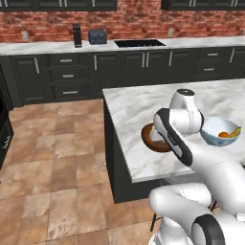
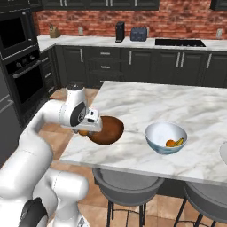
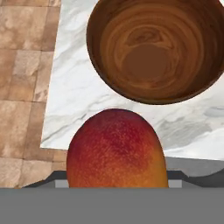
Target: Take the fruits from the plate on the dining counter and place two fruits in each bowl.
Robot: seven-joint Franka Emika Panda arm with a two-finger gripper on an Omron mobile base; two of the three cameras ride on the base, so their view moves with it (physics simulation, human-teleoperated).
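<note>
A red-orange fruit [image 3: 116, 148] fills the lower middle of the hand view, held between my gripper's hidden fingers. It hangs over the corner of the marble dining counter [image 3: 74, 96], just short of the dark wooden bowl [image 3: 153, 48], which is empty. In the right base view my gripper [image 2: 87, 129] sits at the near-left rim of the wooden bowl [image 2: 108, 130], with a bit of the fruit [image 2: 83, 132] showing under it. The white-blue bowl [image 2: 165, 137] holds an orange fruit [image 2: 170, 143] and a yellowish fruit [image 2: 179, 142]. The plate's edge [image 2: 224, 153] shows at the right border.
The wooden bowl [image 1: 152, 139] stands close to the island's left edge, with tiled floor [image 1: 57, 158] beyond. Two grey stools [image 2: 128, 184] stand under the near edge. A dark cabinet run with a toaster [image 1: 97, 36] and black cooktop lines the brick wall.
</note>
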